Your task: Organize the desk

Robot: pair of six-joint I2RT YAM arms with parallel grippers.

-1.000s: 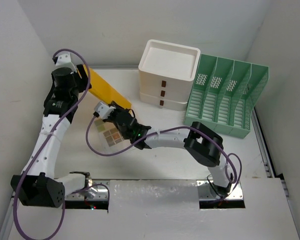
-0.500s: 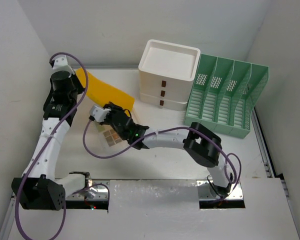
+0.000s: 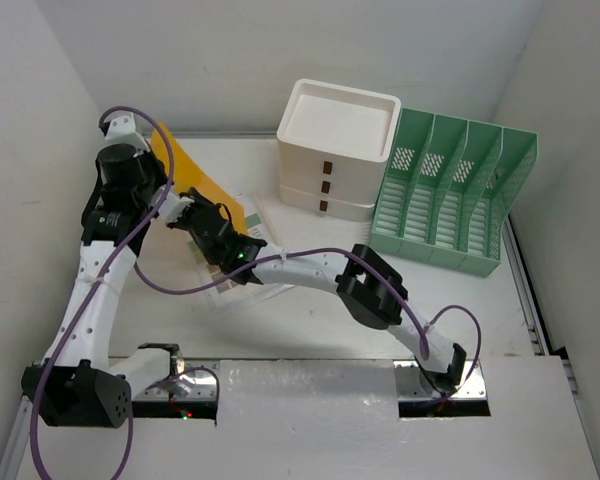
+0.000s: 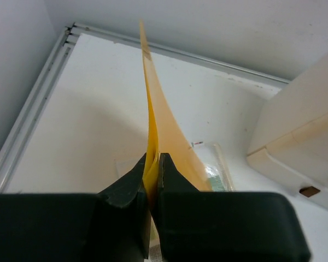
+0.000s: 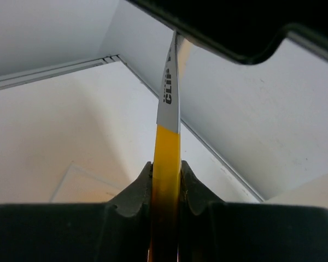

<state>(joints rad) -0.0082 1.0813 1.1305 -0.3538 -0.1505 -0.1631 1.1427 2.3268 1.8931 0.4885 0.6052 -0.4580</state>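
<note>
Two grippers (image 4: 152, 159) (image 5: 165, 166) clamp yellow folder (image 4: 154, 109) marked "CLIP".

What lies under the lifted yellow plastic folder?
A clear plastic sleeve lies flat on the white desk; its far part is covered by the yellow plastic folder and the right arm.

The white plastic three-drawer box (image 3: 335, 150) stands far on the flat white desk (image 3: 300, 330), the green slotted plastic file rack (image 3: 450, 195) just right. The thin yellow plastic folder (image 3: 185, 160) is left of both.
</note>
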